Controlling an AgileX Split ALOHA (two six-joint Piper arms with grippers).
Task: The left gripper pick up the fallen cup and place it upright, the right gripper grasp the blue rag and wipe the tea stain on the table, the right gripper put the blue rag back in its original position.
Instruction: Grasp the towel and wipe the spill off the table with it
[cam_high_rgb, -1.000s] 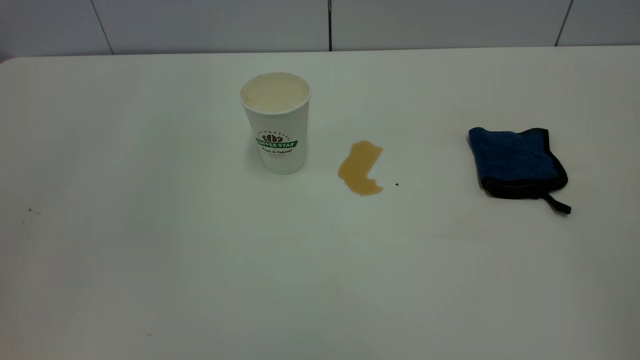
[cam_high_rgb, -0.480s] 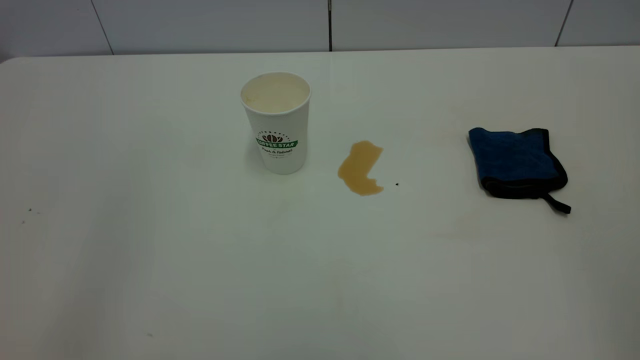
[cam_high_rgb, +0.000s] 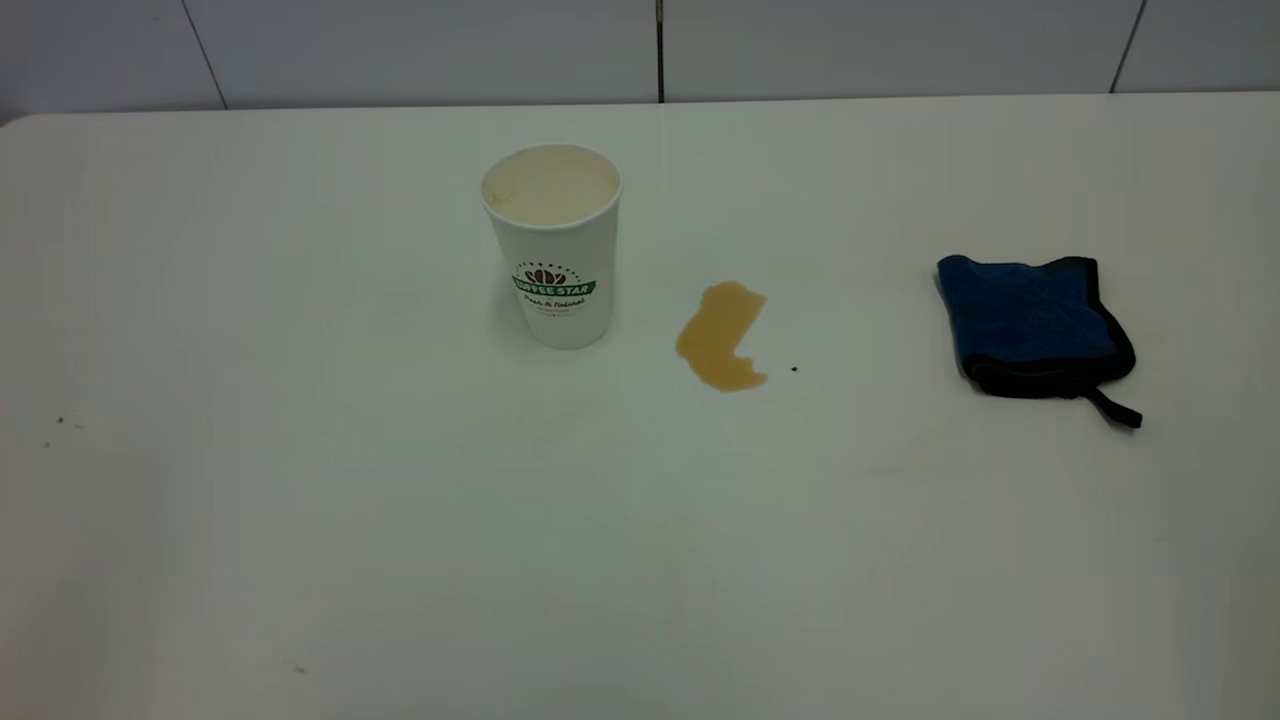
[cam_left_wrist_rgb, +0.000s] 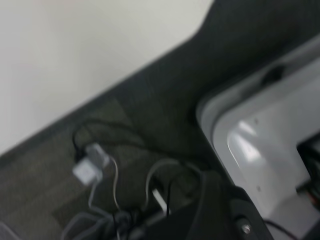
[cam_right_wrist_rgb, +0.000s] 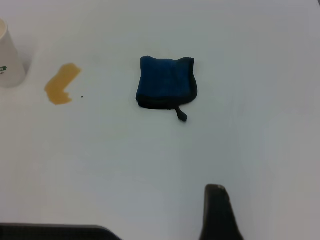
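The cup (cam_high_rgb: 556, 245) stands upright on the table (cam_high_rgb: 400, 520), left of centre, and it shows at the edge of the right wrist view (cam_right_wrist_rgb: 9, 62). The tea stain (cam_high_rgb: 720, 336) lies just right of it, also seen in the right wrist view (cam_right_wrist_rgb: 61, 90). The blue rag (cam_high_rgb: 1035, 325) lies flat at the right, its loop tab toward the front. Neither gripper shows in the exterior view. In the right wrist view the right gripper (cam_right_wrist_rgb: 165, 220) is open and empty, well short of the rag (cam_right_wrist_rgb: 166, 82). The left gripper (cam_left_wrist_rgb: 235, 215) is off the table, over the floor.
A tiny black speck (cam_high_rgb: 794, 369) lies right of the stain. The left wrist view shows the table's edge (cam_left_wrist_rgb: 100, 95), dark carpet with loose cables (cam_left_wrist_rgb: 100, 170) and a grey-white housing (cam_left_wrist_rgb: 270, 140). A tiled wall (cam_high_rgb: 660, 50) runs behind the table.
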